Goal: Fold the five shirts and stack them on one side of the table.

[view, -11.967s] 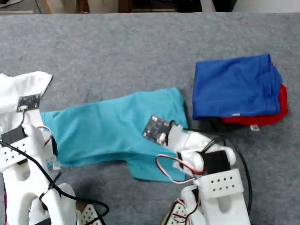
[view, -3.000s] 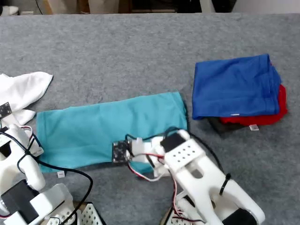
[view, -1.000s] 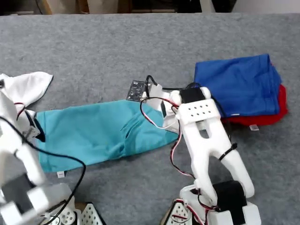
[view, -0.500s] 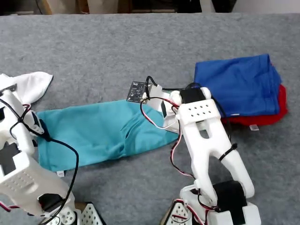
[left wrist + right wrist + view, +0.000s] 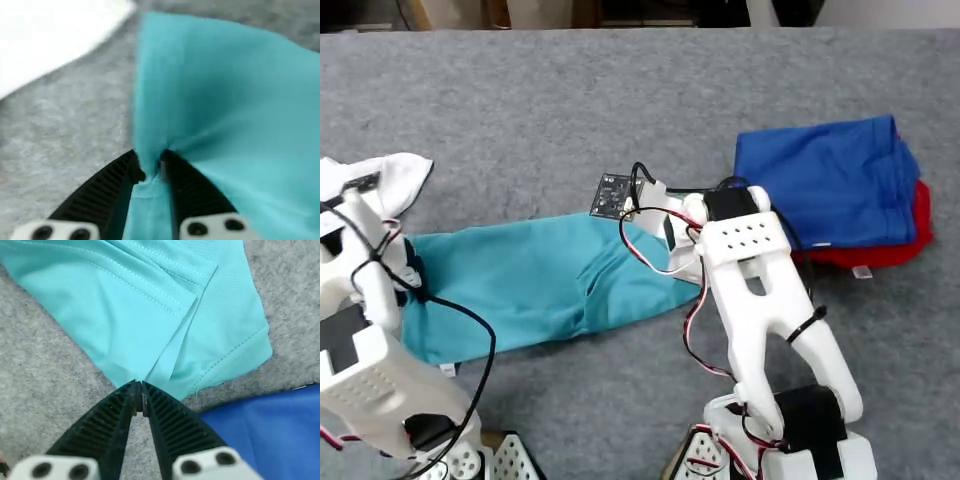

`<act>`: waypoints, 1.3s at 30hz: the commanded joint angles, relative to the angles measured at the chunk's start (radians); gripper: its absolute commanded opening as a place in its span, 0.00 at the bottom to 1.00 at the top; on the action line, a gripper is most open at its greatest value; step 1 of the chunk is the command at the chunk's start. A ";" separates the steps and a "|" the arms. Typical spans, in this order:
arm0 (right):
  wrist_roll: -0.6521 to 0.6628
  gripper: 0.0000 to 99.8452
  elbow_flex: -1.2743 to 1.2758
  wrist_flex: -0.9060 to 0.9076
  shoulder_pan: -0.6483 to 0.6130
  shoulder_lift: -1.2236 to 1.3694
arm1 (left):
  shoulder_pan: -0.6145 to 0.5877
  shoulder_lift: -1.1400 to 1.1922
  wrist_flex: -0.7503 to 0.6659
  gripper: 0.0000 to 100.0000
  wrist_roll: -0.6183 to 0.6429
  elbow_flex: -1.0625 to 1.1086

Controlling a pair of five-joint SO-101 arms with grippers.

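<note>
A teal shirt of thin, fine-meshed knit lies as a long, slightly slanted band across the middle of the grey felt-topped table, with a soft crease and a loose flap near its centre. At the band's end nearest a crumpled white shirt, the left gripper has its black ribbed jaws pressed together on the teal cloth, which bunches into a tight pucker between them and fans out smooth beyond. At the opposite end, the right gripper has its ribbed jaws closed on the stitched hem, where several pleats run together into the tips. Just beyond that end sits a neatly squared, folded royal-blue shirt, resting on top of a folded red shirt whose edge peeks out along the side and the near corner. The table's surface looks fuzzy and matte beside the sleeker knit
</note>
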 commanded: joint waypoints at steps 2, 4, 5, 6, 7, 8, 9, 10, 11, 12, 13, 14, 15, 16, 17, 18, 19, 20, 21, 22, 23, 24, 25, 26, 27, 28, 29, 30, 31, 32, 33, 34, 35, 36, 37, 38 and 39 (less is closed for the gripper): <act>0.003 0.00 -0.048 -0.011 0.016 -0.047 | 0.048 -0.001 -0.020 0.02 0.003 0.011; 0.000 0.00 -0.071 -0.009 0.018 -0.047 | 0.081 -0.005 -0.014 0.02 0.011 0.009; -0.011 0.00 -0.085 -0.009 0.018 -0.047 | 0.097 -0.018 0.005 0.02 0.028 -0.003; -0.034 0.00 -0.105 -0.009 0.018 -0.048 | 0.114 -0.042 0.032 0.02 0.043 -0.029; -0.064 0.00 -0.128 -0.009 0.019 -0.048 | 0.132 -0.076 0.066 0.02 0.057 -0.055; -0.098 0.00 -0.156 -0.009 0.031 -0.048 | 0.153 -0.111 0.106 0.02 0.066 -0.084; -0.138 0.00 -0.191 -0.015 0.045 -0.048 | 0.181 -0.153 0.146 0.02 0.072 -0.110; -0.181 0.00 -0.232 -0.023 0.064 -0.047 | 0.212 -0.194 0.187 0.02 0.080 -0.138; -0.227 0.00 -0.278 -0.041 0.091 -0.047 | 0.249 -0.240 0.229 0.02 0.089 -0.164; -0.273 0.00 -0.326 -0.058 0.122 -0.047 | 0.288 -0.278 0.259 0.02 0.104 -0.187; -0.319 0.00 -0.371 -0.083 0.153 -0.047 | 0.331 -0.314 0.285 0.02 0.121 -0.203; -0.364 0.00 -0.412 -0.101 0.179 -0.047 | 0.381 -0.346 0.299 0.02 0.135 -0.210; -0.404 0.00 -0.450 -0.118 0.200 -0.047 | 0.433 -0.371 0.311 0.02 0.147 -0.218; -0.437 0.00 -0.487 -0.129 0.216 -0.047 | 0.486 -0.390 0.319 0.02 0.155 -0.222; -0.466 0.00 -0.521 -0.138 0.226 -0.047 | 0.539 -0.412 0.321 0.02 0.160 -0.224; -0.494 0.00 -0.553 -0.146 0.234 -0.047 | 0.594 -0.429 0.319 0.02 0.161 -0.224; -0.522 0.00 -0.587 -0.152 0.242 -0.047 | 0.647 -0.443 0.316 0.02 0.167 -0.226; -0.551 0.00 -0.619 -0.157 0.249 -0.047 | 0.697 -0.449 0.315 0.02 0.186 -0.227; -0.582 0.00 -0.647 -0.166 0.262 -0.047 | 0.744 -0.455 0.313 0.02 0.213 -0.232; -0.618 0.00 -0.670 -0.180 0.275 -0.047 | 0.789 -0.455 0.313 0.02 0.244 -0.241; -0.657 0.00 -0.690 -0.193 0.294 -0.047 | 0.829 -0.449 0.308 0.02 0.273 -0.252; -0.689 0.00 -0.707 -0.203 0.312 -0.047 | 0.864 -0.440 0.287 0.02 0.302 -0.261; -0.709 0.00 -0.723 -0.210 0.329 -0.047 | 0.893 -0.432 0.262 0.02 0.328 -0.269; -0.723 0.00 -0.739 -0.213 0.343 -0.047 | 0.918 -0.420 0.238 0.02 0.353 -0.281; -0.732 0.00 -0.753 -0.215 0.360 -0.047 | 0.939 -0.407 0.206 0.02 0.379 -0.288; -0.735 0.00 -0.765 -0.215 0.374 -0.047 | 0.964 -0.394 0.173 0.02 0.405 -0.295; -0.730 0.00 -0.771 -0.215 0.386 -0.047 | 0.990 -0.377 0.146 0.02 0.428 -0.302; -0.729 0.00 -0.776 -0.215 0.398 -0.047 | 1.013 -0.360 0.124 0.02 0.450 -0.313; -0.729 0.00 -0.777 -0.218 0.415 -0.044 | 1.037 -0.341 0.109 0.02 0.471 -0.327; -0.729 0.00 -0.773 -0.230 0.438 -0.041 | 1.062 -0.323 0.100 0.02 0.488 -0.347; -0.729 0.00 -0.768 -0.238 0.460 -0.039 | 1.083 -0.305 0.095 0.02 0.503 -0.367; -0.729 0.00 -0.762 -0.239 0.479 -0.039 | 1.102 -0.283 0.095 0.02 0.517 -0.393; -0.729 0.00 -0.745 -0.244 0.496 -0.039 | 1.120 -0.262 0.097 0.02 0.529 -0.419; -0.729 0.00 -0.739 -0.258 0.509 -0.039 | 1.135 -0.240 0.100 0.02 0.539 -0.445; -0.729 0.00 -0.731 -0.276 0.519 -0.042 | 1.149 -0.219 0.100 0.02 0.545 -0.468; -0.729 0.00 -0.731 -0.287 0.526 -0.042 | 1.160 -0.196 0.100 0.02 0.549 -0.491; -0.729 0.00 -0.731 -0.288 0.533 -0.039 | 1.171 -0.174 0.100 0.02 0.559 -0.512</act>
